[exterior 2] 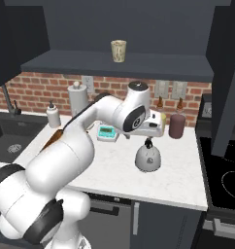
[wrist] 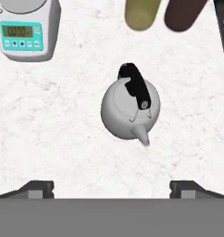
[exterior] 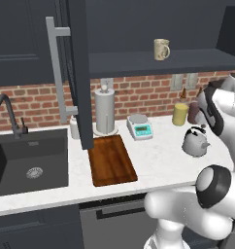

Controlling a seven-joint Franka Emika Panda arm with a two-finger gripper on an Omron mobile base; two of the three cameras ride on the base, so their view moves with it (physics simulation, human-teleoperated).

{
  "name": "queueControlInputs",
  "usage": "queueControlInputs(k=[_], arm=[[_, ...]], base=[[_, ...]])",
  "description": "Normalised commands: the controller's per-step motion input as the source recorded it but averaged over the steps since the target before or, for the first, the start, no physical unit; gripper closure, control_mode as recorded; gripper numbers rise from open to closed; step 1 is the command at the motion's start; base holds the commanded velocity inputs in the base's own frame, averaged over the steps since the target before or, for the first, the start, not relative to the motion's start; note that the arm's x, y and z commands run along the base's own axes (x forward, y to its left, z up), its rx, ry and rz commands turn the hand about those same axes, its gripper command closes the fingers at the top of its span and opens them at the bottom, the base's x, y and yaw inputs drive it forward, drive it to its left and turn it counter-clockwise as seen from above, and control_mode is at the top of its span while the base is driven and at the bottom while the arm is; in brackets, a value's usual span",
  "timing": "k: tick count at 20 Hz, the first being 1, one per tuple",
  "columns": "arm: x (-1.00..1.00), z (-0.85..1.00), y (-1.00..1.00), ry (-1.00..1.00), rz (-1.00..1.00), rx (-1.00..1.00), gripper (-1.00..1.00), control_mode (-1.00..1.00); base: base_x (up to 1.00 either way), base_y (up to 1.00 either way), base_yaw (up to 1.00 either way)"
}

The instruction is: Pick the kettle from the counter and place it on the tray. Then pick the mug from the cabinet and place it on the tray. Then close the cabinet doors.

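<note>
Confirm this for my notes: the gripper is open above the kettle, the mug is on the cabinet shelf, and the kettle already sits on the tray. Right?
Not quite: the kettle sits on the counter, well apart from the tray, as the left base view shows. The rest holds.

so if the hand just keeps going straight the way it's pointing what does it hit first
Probably the kettle: the open hand points down at the counter, with the kettle's black handle near the middle of the hand view. Depth is unclear, so it might just miss and reach bare counter.

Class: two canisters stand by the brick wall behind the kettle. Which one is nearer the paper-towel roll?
The yellow canister. It stands on the side toward the paper-towel roll; the maroon canister is beyond it, farther from the roll.
</note>
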Motion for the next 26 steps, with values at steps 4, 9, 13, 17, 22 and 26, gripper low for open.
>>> queueControlInputs(k=[4,9,13,17,22,26], arm=[[0.34,-0.24,-0.18,0.14,0.00,0.00,-1.00,-1.00],[0.19,-0.22,0.00,0.10,0.00,0.00,-1.00,-1.00],[0.17,-0.26,0.00,0.04,0.00,0.00,-1.00,-1.00],[0.12,-0.25,-0.01,0.00,0.00,0.02,-1.00,-1.00],[0.05,-0.20,-0.11,0.00,0.00,0.03,-1.00,-1.00],[0.11,-0.17,-0.07,0.00,0.00,0.00,-1.00,-1.00]], base=[[0.00,0.00,0.00],[0.00,0.00,0.00],[0.00,0.00,0.00],[0.00,0.00,0.00],[0.00,0.00,0.00],[0.00,0.00,0.00]])
